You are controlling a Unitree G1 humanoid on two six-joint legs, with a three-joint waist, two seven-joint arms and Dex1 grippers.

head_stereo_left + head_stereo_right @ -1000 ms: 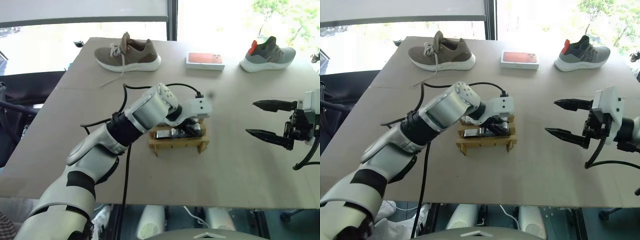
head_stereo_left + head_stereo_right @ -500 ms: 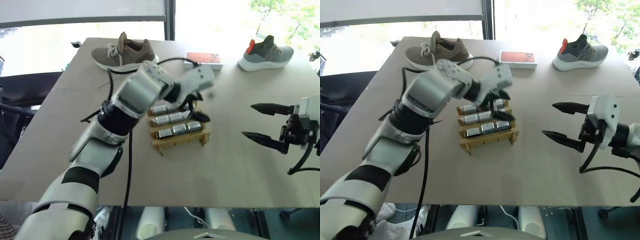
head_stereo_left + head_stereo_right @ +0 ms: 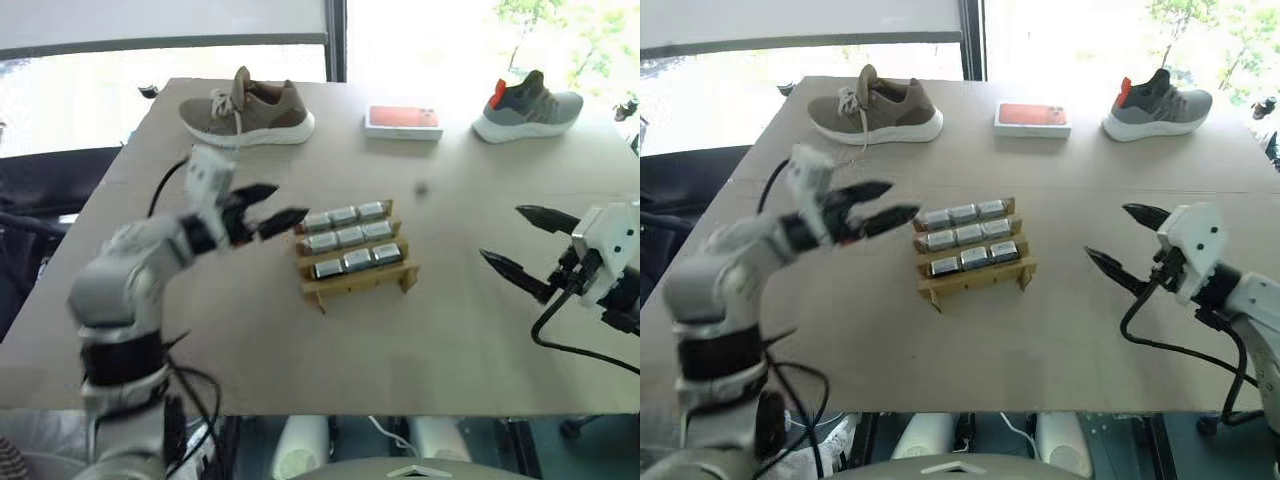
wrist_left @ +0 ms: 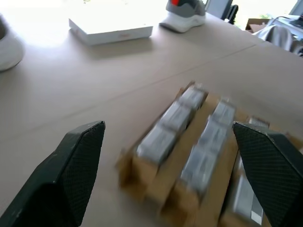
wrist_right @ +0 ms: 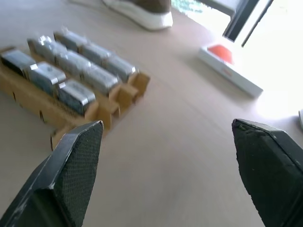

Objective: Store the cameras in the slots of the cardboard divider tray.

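Jaws spread wide on both the left gripper and right gripper, nothing held. All nine cameras sit slotted in the cardboard divider tray mid-table. Cameras look rigid, smooth-sided, probably slippery; I'd pinch across the short sides.

Left arm, at the frame's left, has silver-grey shells with black joint bands and loose black cables. Each claw has 2 pointed black fingers, finely textured; right claw sits on a white housing.
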